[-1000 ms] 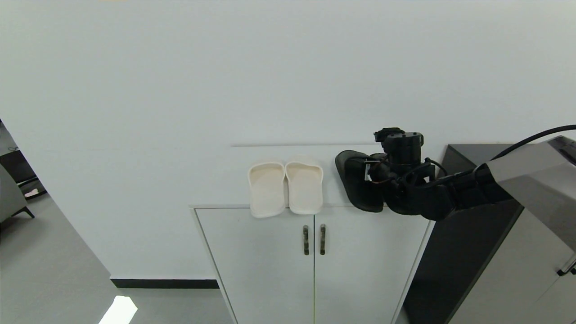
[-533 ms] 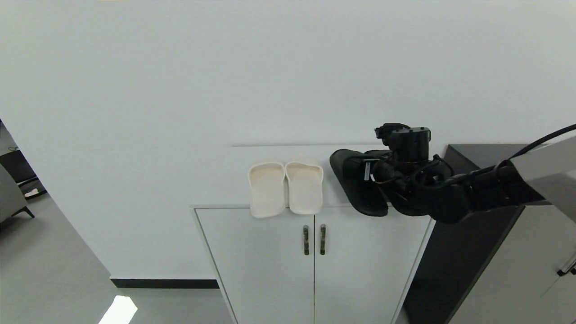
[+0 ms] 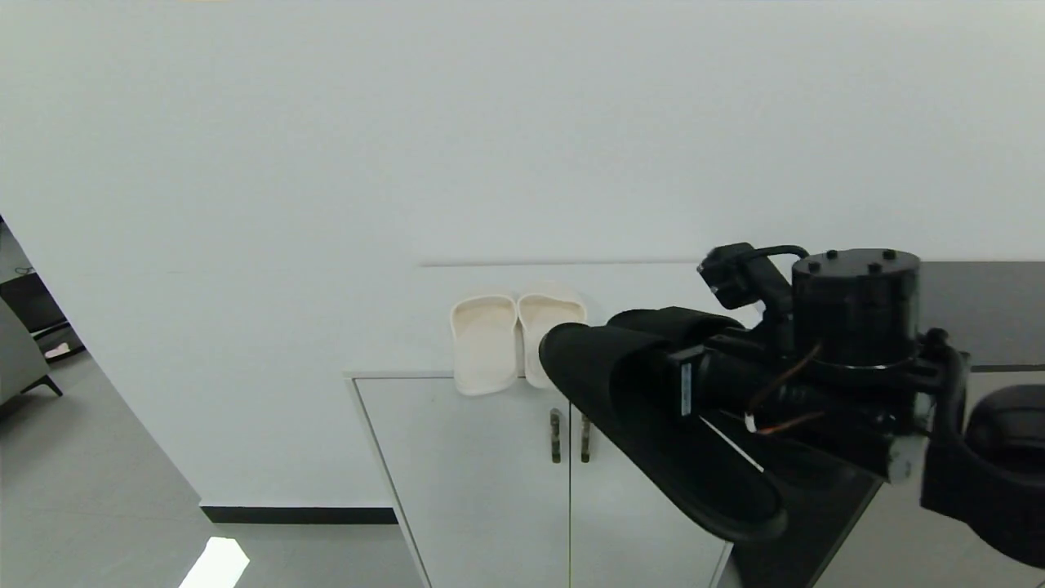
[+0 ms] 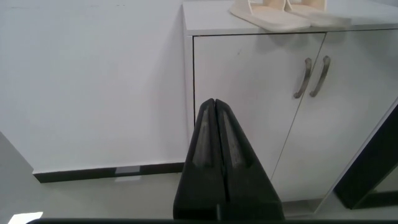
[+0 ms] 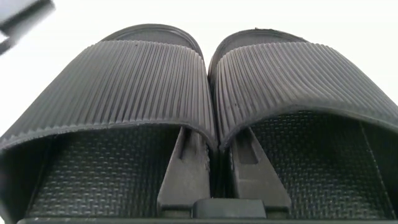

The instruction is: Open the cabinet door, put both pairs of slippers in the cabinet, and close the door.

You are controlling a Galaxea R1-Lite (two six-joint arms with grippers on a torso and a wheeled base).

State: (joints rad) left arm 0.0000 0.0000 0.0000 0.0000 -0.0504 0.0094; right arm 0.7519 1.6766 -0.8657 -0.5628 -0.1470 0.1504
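Against plain white wall (image 3: 326, 122): cabinet (image 3: 473, 490) shut, smooth cream slippers (image 3: 486, 343) on top; right claw (image 5: 214, 168) grasps ribbed black slippers (image 3: 645, 400); left claw (image 4: 216, 143) clenched, w/ nothing.

Black slippers (image 3: 653, 408) hide pt of R white slipper (image 3: 559, 314) & R cabinet door (image 3: 637, 531); door btm cropped.

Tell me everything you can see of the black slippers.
The black slippers are a pair of slides, matte and rubbery-looking, with broad ribbed straps and textured footbeds. They are pressed side by side and held slantwise in the air in front of the white cabinet, clear of its top. The right pincer is shut on them: one finger runs under each strap, clamping the adjoining inner edges together. Nothing else touches them.
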